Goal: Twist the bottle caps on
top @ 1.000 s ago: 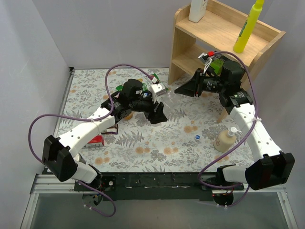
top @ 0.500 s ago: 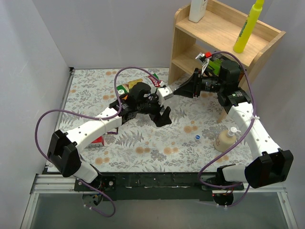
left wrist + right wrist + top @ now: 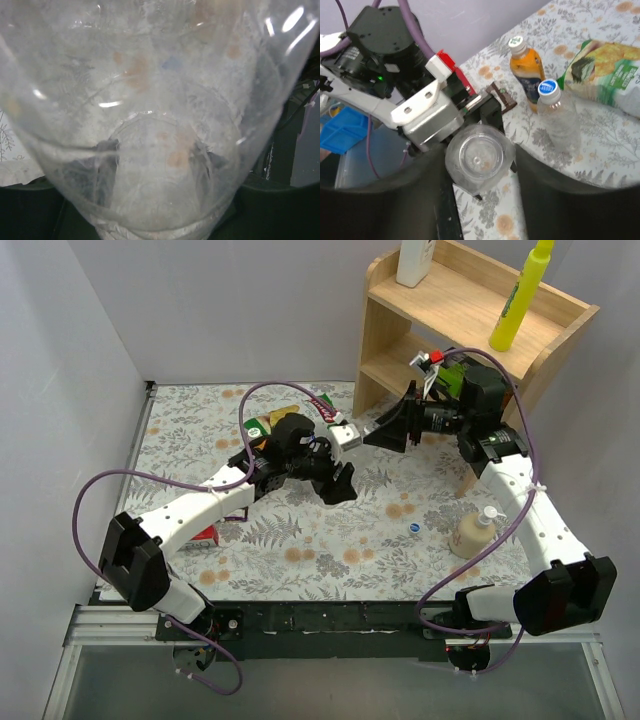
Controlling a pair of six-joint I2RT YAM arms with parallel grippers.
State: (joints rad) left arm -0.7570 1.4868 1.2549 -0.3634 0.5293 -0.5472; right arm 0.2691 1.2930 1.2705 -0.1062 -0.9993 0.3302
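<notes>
The clear bottle [image 3: 477, 162], pinched by the left hand [image 3: 485, 155], is pointed end-on into the right hand [image 3: 378, 433]; whether that hand grips cannot be told.

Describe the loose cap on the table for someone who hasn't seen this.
Start at the wooden shelf in the far right corner, then come nearer to the cream pump bottle on the floral cloth. Just left of it, not touching, lies the loose cap: a small blue disc with a white mark, on no bottle.
</notes>
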